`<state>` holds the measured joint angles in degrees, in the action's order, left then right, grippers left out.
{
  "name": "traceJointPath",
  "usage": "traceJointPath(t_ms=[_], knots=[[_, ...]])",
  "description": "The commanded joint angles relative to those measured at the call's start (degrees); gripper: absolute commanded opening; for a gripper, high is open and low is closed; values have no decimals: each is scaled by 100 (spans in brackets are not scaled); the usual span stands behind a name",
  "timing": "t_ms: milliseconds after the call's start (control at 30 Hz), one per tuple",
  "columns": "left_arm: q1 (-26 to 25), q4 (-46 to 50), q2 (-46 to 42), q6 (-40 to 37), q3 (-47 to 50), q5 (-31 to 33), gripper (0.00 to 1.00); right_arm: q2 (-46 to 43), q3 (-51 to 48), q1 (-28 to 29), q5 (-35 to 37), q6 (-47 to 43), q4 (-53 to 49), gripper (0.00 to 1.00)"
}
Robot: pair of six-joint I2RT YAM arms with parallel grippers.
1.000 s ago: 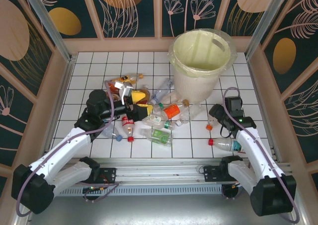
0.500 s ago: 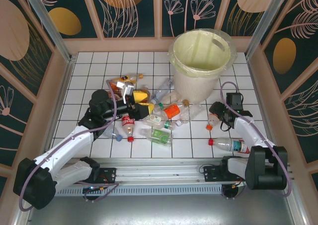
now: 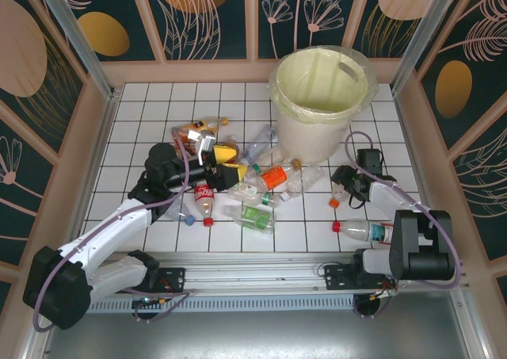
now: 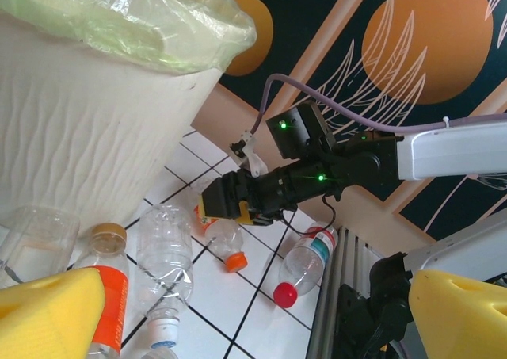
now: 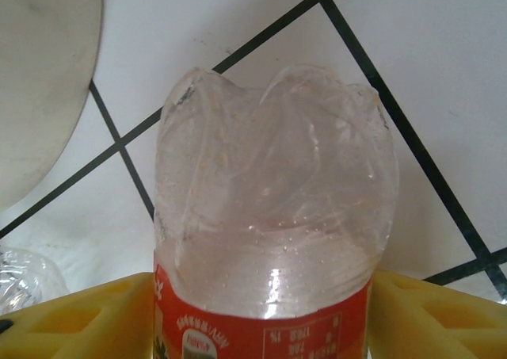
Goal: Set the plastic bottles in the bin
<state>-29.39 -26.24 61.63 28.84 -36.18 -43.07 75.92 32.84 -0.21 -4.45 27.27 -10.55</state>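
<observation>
1. Right gripper [image 3: 342,186], right of centre in the overhead view, pinches the orange-capped bottle [image 5: 273,216]. In its wrist view we see both yellow fingers [image 5: 79,319] lying against the red-orange label, one on each side.
2. That bottle is clear, and its lobed base points to the top of the wrist frame. In the overhead view it lies over the white tiled table [image 3: 142,113] with its cap toward the lower edge. We cannot tell whether it is clear of the tiles.
3. Left gripper [image 3: 230,163], left of centre overhead, has its yellow fingers spread wide and grips nothing. It hangs well above the bottle heap; it touches no bottle.
4. The bin [image 3: 313,133] stands upright at the upper right of centre. It has a cream rippled wall, and a translucent yellowish bag [image 4: 135,22] is folded over its rim. Looking inside from above, we see the bag lining.
5. The plastic bottles [image 3: 245,189] lie on their sides in a loose heap at mid-frame, just left of and below the foot of the bin. Among them we pick out a Coca-Cola bottle [image 3: 204,196] with a red cap, a green-labelled bottle [image 3: 257,216] and an orange-labelled bottle [image 3: 275,177].
6. A red-capped bottle [image 3: 364,232] lies alone at the lower right, just below the right gripper.
</observation>
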Motion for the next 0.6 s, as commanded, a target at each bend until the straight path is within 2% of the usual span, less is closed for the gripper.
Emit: traceJointPath(t_ms=[0, 133, 400, 567], knots=[[-32, -181, -24, 19, 44, -61, 99, 38, -10, -47, 7, -103, 164, 65], [-32, -105, -45, -45, 10, -62, 99, -195, 4, -75, 135, -91, 21, 60], [-32, -268, -71, 53, -25, -130, 99, -1213, 75, -297, 420, -33, -526, 59], [-32, -1116, -180, 583, 114, -283, 99, -1934, 363, -348, 822, 60, -927, 59]])
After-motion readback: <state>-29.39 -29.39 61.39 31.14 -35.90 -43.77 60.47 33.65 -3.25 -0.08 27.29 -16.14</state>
